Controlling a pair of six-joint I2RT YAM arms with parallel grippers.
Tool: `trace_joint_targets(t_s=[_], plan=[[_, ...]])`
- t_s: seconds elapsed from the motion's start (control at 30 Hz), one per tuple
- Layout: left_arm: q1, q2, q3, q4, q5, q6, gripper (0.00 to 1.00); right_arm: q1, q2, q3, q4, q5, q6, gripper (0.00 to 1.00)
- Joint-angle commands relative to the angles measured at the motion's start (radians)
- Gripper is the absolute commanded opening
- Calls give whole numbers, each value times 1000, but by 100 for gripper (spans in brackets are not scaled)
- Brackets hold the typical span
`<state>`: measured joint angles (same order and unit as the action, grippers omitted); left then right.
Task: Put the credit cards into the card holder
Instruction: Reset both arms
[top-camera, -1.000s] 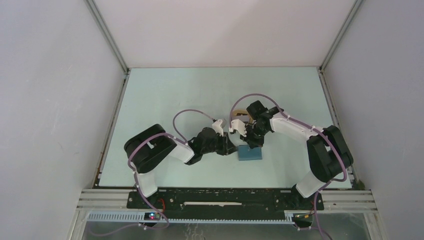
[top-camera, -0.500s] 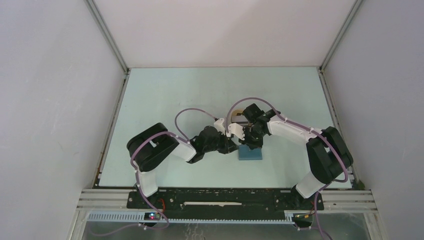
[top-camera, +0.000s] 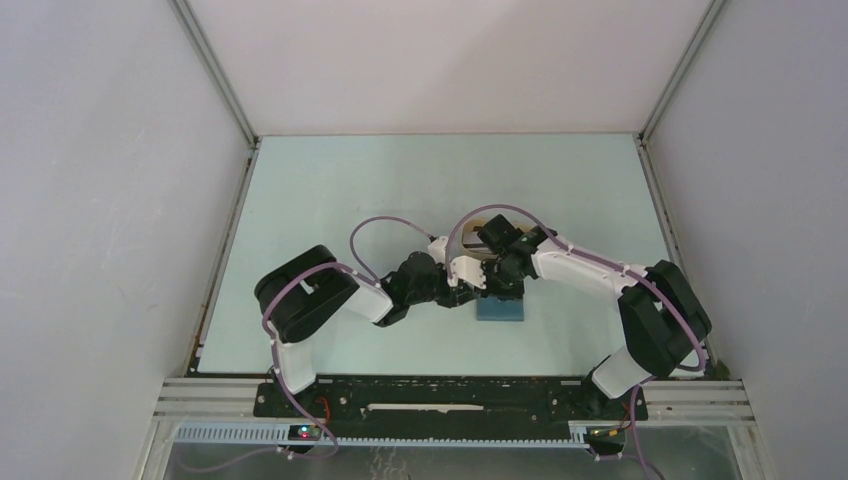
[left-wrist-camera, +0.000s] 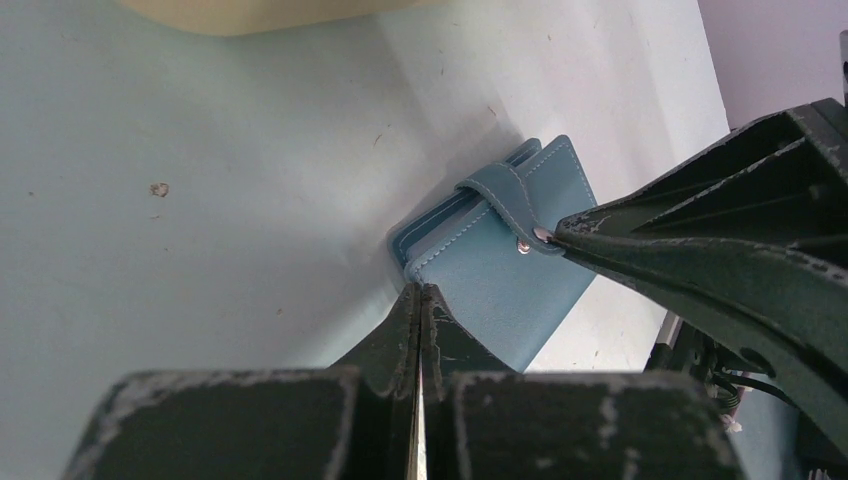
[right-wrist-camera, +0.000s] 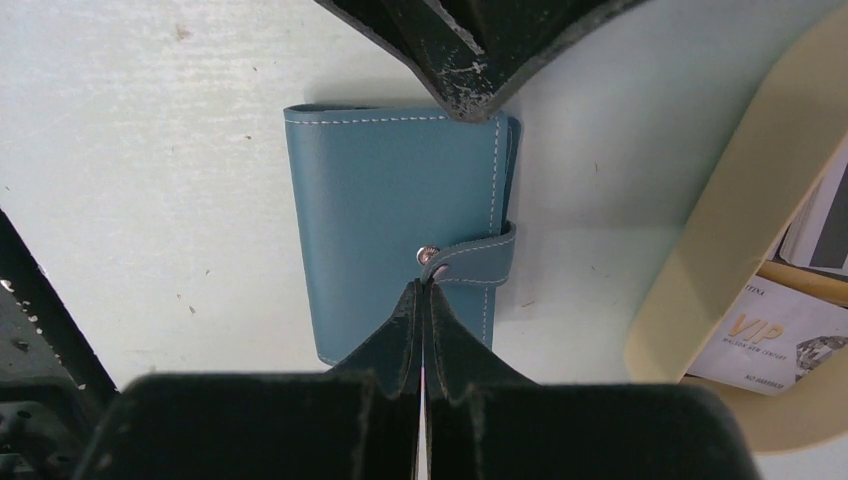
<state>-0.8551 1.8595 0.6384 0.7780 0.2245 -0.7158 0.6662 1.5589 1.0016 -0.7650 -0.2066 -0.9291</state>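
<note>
The teal-blue card holder (top-camera: 500, 309) lies closed on the table, its snap tab unfastened. In the right wrist view the card holder (right-wrist-camera: 385, 190) has my right gripper (right-wrist-camera: 422, 287) shut, its tips touching the end of the snap tab (right-wrist-camera: 470, 255). My left gripper (left-wrist-camera: 419, 292) is shut, its tips resting on the card holder's (left-wrist-camera: 500, 275) near edge by a corner. Credit cards (right-wrist-camera: 770, 330) lie in the beige tray: a whitish one marked VIP and a dark one partly showing. In the top view both grippers meet over the card holder.
The beige oval tray (right-wrist-camera: 735, 220) stands just beyond the card holder, close to both wrists; it also shows in the left wrist view (left-wrist-camera: 250, 12). The two arms crowd each other at mid-table. White walls surround the pale table (top-camera: 340, 190).
My right gripper has barely moved and stays at the card holder's snap tab. My left gripper has shifted only slightly and stays at the card holder's edge.
</note>
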Motion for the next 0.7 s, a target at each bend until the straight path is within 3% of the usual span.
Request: trace_joint_targets(t_s=[0.0, 0.67], plan=[[4, 13, 35, 19, 14, 10, 0, 33, 11, -5, 9, 36, -16, 0], [9, 9, 12, 65, 31, -5, 0, 91, 8, -25, 3, 119, -38, 0]])
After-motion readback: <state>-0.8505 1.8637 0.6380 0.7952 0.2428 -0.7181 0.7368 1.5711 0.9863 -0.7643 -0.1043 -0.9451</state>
